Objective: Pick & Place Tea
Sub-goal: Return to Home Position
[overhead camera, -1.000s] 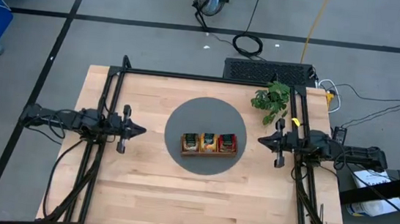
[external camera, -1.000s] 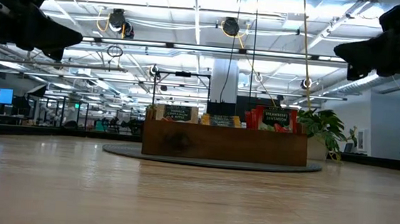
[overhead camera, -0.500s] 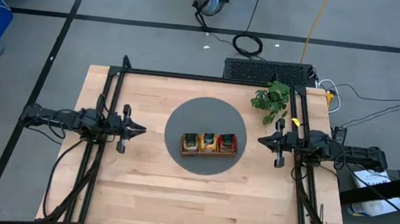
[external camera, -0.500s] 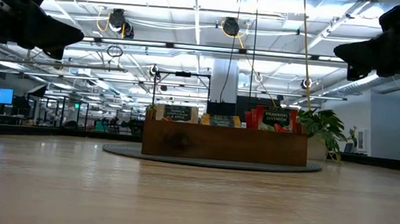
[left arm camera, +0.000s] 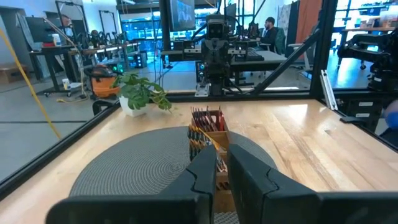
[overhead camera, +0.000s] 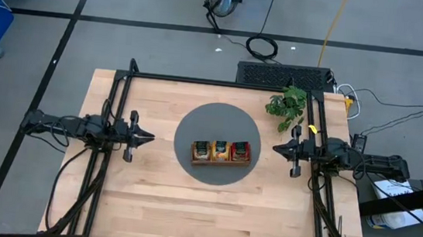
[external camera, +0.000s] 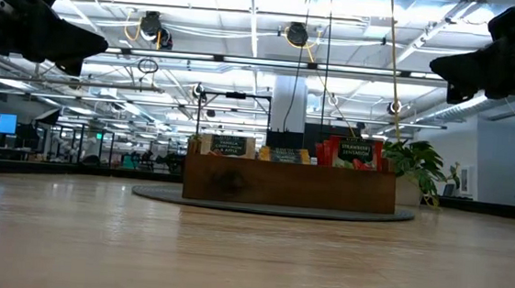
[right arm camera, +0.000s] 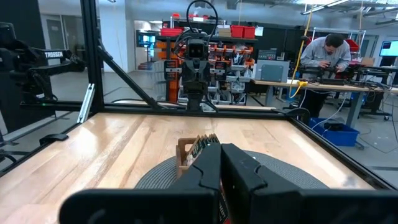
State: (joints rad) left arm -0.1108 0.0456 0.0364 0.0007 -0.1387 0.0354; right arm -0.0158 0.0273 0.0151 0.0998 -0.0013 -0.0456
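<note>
The tea sachets (overhead camera: 222, 150) stand on edge in a brown wooden tray (external camera: 289, 185) with three compartments: dark green at the left, orange-yellow in the middle, red at the right. The tray rests on a round grey mat (overhead camera: 219, 115) at the table's middle. My left gripper (overhead camera: 151, 137) hovers level at the table's left, pointing at the tray; in the left wrist view the gripper (left arm camera: 222, 152) shows a narrow gap, nothing in it. My right gripper (overhead camera: 275, 148) hovers level at the right, and its wrist view shows the gripper (right arm camera: 221, 149) shut.
A small potted plant (overhead camera: 287, 104) stands at the table's far right corner. Black frame rails (overhead camera: 120, 94) run along the left, right and far edges. Bare wood lies around the mat (overhead camera: 187, 209). A person (right arm camera: 323, 56) works at a bench beyond the table.
</note>
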